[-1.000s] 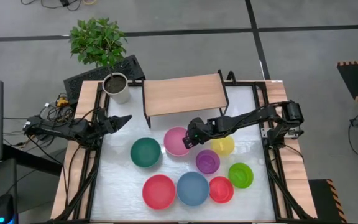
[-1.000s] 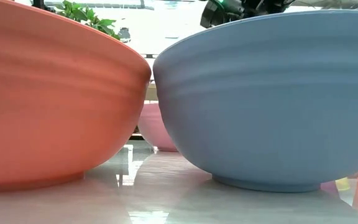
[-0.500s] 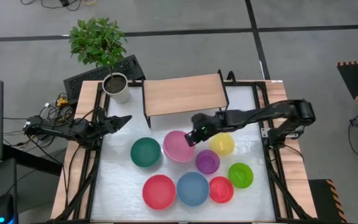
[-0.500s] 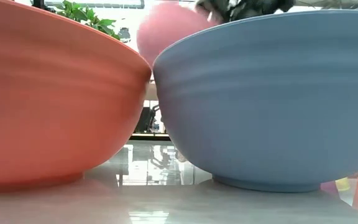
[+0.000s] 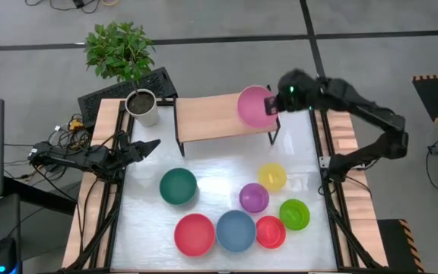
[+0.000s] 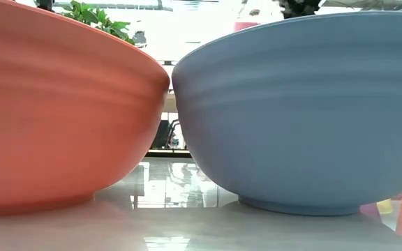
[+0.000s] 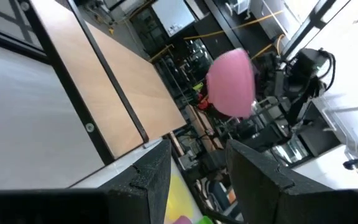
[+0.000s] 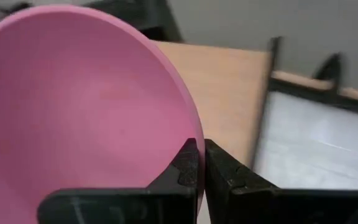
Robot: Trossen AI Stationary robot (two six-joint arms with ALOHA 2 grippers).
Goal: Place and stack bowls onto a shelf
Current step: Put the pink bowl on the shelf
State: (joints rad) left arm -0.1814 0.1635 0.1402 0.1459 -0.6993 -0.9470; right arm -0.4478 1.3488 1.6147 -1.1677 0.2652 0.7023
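My right gripper (image 5: 274,105) is shut on the pink bowl (image 5: 255,104), held above the right end of the light-wood shelf (image 5: 219,116). The same bowl (image 8: 73,106) fills the right wrist view and shows in the left wrist view as a pink bowl (image 7: 232,83) in the air. Resting on the white tabletop are the dark green bowl (image 5: 178,186), yellow bowl (image 5: 272,176), purple bowl (image 5: 254,197), light green bowl (image 5: 294,214), large red bowl (image 5: 195,234), blue bowl (image 5: 236,230) and small red bowl (image 5: 271,231). My left gripper (image 5: 152,146) is open at the table's left side. My right gripper pinches the pink bowl's rim (image 8: 193,140), one finger inside the bowl and one outside. The fingers come slanting down from the table's right side. The bowl is lifted clear above the shelf's right end and tilted, its opening facing up in the high view.
A white plant pot (image 5: 142,107) with a leafy plant stands at the far left corner beside the shelf. In the low view the large red bowl (image 6: 61,111) and blue bowl (image 6: 299,111) block nearly everything. Bare tabletop lies between the shelf and the bowls.
My right gripper has lifted the pink bowl off the tabletop and carried it up and toward the far edge, from beside the yellow bowl to above the shelf's right end. The bowl has tipped in the hold. The other bowls have stayed in place.
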